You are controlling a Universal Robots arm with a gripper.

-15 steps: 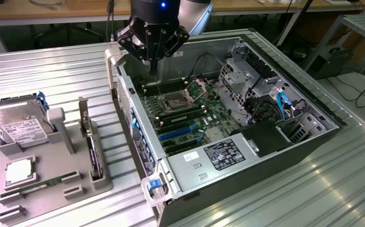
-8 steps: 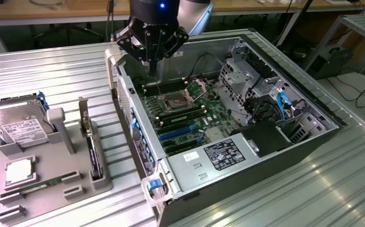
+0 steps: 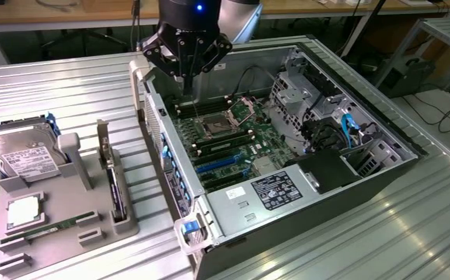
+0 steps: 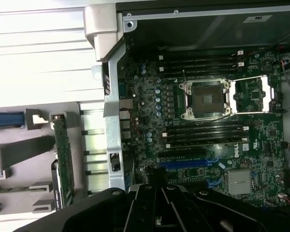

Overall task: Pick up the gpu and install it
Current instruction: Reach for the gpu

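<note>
Exterior view: the black tool (image 3: pixel 187 81) hangs over the far corner of an open computer case (image 3: pixel 310 221) lying on its side on a ribbed metal surface (image 3: pixel 69 87). Its fingers are pressed together into one thin point, holding nothing, above the motherboard (image 3: pixel 240 146) near the CPU socket (image 3: pixel 213 123). The gpu (image 3: pixel 114 186) is well apart from the tool, outside the case toward the exterior view's left. It stands on edge in a grey holder (image 3: pixel 69 233), its metal bracket end uppermost, beside a hard drive (image 3: pixel 22 154). Wrist view: the tool (image 4: pixel 157 193) appears as a dark closed shape over the motherboard (image 4: pixel 150 96), with the empty CPU socket (image 4: pixel 205 99) ahead. The gpu (image 4: pixel 64 159) shows as a narrow green strip seen edge-on in the holder (image 4: pixel 19 150), beyond the case's metal side wall and not touching the tool.
</note>
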